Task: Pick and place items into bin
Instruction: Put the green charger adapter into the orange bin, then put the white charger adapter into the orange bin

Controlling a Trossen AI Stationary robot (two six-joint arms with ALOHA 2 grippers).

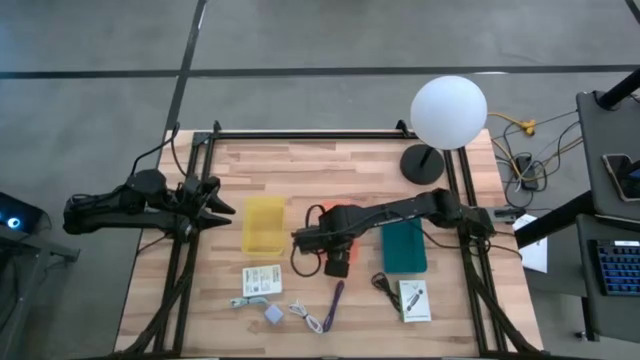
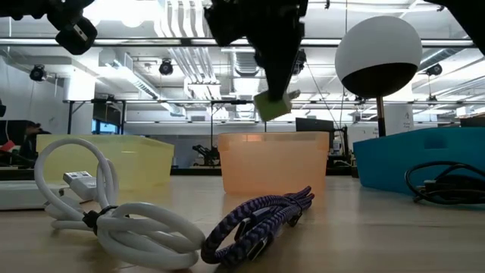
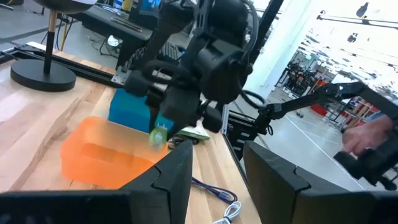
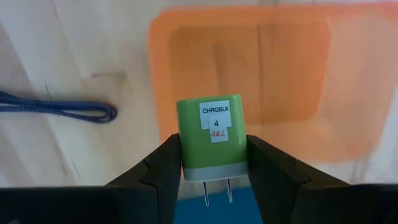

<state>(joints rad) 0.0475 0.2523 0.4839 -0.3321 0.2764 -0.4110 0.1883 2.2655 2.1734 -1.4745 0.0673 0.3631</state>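
My right gripper hangs over the orange bin, shut on a green charger block that bears a white label. The low view shows the block in the air above the bin's rim. On the table's near part lie a white card, a pale-purple cube, a white cord, a purple cord, a black cord and a white packet. At the table's left edge my left gripper waits open. My right gripper pinches the charger block by two opposite sides between its two fingers, near the grey prong end. The fingers come from above, pointing down. The block is lifted clear over the orange bin, slightly tilted, with its prongs lying back between the fingers.
A yellow bin stands left of the orange one and a teal bin right of it. A globe lamp on a black base stands at the far right corner. Black frame rails run along the table's left and right sides.
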